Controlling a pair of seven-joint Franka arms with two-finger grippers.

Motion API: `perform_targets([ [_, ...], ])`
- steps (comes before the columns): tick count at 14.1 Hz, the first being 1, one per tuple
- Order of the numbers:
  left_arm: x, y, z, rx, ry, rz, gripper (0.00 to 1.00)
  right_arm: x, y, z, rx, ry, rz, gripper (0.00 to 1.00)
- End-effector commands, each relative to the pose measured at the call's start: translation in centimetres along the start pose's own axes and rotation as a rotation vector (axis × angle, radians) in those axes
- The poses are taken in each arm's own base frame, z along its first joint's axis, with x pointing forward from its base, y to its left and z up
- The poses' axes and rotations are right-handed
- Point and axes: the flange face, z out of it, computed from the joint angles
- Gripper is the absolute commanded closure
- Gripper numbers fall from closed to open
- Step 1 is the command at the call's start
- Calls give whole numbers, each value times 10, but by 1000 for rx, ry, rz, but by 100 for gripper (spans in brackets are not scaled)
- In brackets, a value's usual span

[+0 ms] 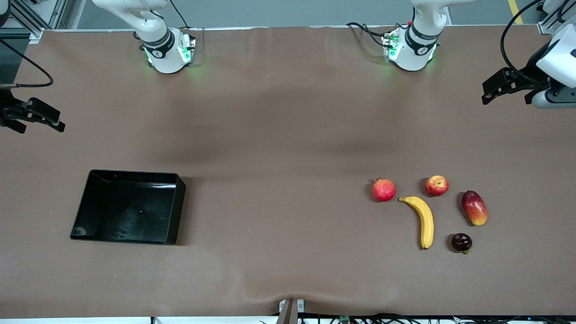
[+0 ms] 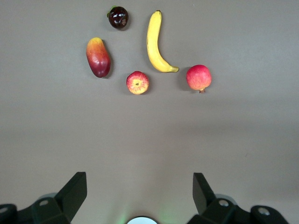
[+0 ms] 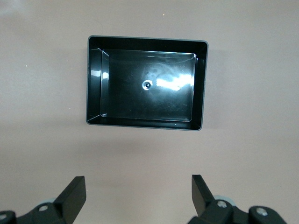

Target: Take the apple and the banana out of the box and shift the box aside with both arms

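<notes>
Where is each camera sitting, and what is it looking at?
Front view: high across the table, facing both robot bases; shows the black tray, banana, apple, the left gripper and right gripper.
Left wrist view: on the left arm, looking down at the fruits; its own open fingers show.
Right wrist view: on the right arm, looking down at the tray; its open fingers show.
Shared: front and left wrist both show the banana; front and right wrist the tray.

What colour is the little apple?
The apple is red with yellow streaks, clearest in the left wrist view.
</notes>
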Motion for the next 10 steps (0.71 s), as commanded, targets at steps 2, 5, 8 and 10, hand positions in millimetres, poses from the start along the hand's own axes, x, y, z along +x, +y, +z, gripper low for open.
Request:
perform_targets([
  [2, -5, -9, -3, -26, 0, 0, 0, -6, -2, -5, -15, -23, 23, 0],
  [5, -4, -10, -3, -24, -1, -2, 0, -6, -1, -6, -15, -20, 25, 0],
  [8, -3, -11, -8, -15, 9, -9, 0, -5, 0, -5, -15, -22, 26, 0],
  [10, -3, -12, -7, -15, 7, -10, 0, -5, 0, -5, -15, -22, 23, 0],
])
